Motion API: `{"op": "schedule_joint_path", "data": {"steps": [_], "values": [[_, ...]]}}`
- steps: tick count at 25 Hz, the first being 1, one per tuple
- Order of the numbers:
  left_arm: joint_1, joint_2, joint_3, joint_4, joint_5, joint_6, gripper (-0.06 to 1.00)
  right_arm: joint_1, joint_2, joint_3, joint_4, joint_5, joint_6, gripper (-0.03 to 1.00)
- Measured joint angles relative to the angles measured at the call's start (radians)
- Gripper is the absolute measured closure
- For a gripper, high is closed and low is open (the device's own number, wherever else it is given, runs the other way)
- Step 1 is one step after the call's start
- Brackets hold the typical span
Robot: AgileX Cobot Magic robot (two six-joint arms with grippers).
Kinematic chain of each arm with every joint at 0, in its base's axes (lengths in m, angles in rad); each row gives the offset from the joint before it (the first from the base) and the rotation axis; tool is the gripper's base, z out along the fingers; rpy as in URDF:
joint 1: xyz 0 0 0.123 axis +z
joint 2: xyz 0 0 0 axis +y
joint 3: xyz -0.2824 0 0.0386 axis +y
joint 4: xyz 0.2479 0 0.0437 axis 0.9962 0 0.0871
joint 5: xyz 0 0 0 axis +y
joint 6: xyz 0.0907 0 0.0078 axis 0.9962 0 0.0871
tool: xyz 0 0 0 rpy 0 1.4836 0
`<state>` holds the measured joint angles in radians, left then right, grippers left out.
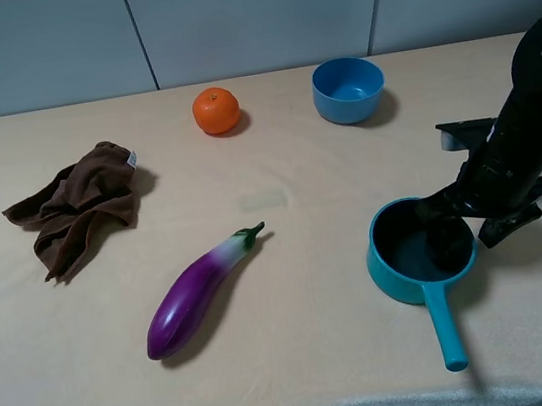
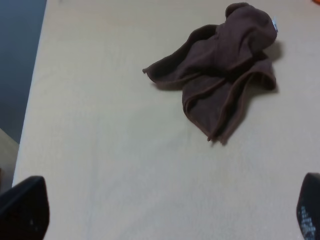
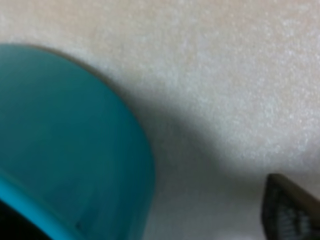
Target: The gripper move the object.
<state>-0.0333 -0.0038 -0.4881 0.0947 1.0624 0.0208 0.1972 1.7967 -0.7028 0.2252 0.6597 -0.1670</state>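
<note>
The teal saucepan (image 1: 404, 250) with a dark inside stands at the right front of the table, its long handle (image 1: 446, 325) pointing toward the front edge. My right gripper (image 1: 459, 227) is down at the pan's right rim, with one finger in the pan and the other outside it. In the right wrist view the pan's teal wall (image 3: 75, 150) fills the left of the frame and the outer finger (image 3: 290, 215) stands apart from it, so the jaws are open. My left gripper (image 2: 170, 212) is open and empty, hovering above bare table short of a brown cloth (image 2: 225, 75).
A purple eggplant (image 1: 203, 291) lies at centre front. An orange (image 1: 217, 110) and a handleless blue bowl (image 1: 348, 89) stand at the back. The brown cloth (image 1: 79, 205) lies crumpled at the left. The left wrist view shows the table's edge (image 2: 35, 100).
</note>
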Motion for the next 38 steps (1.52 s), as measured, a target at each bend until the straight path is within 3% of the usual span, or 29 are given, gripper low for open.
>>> {"op": "schedule_joint_path", "data": {"steps": [12, 28, 38], "values": [[0.0, 0.0, 0.0, 0.0, 0.0, 0.0, -0.05, 0.0, 0.001, 0.0, 0.006, -0.003, 0.001, 0.98], [0.0, 0.0, 0.0, 0.0, 0.0, 0.0, -0.05, 0.0, -0.003, 0.0, 0.006, 0.001, 0.001, 0.97], [0.0, 0.0, 0.0, 0.0, 0.0, 0.0, -0.05, 0.0, -0.099, 0.0, 0.006, 0.072, 0.018, 0.97]]}}
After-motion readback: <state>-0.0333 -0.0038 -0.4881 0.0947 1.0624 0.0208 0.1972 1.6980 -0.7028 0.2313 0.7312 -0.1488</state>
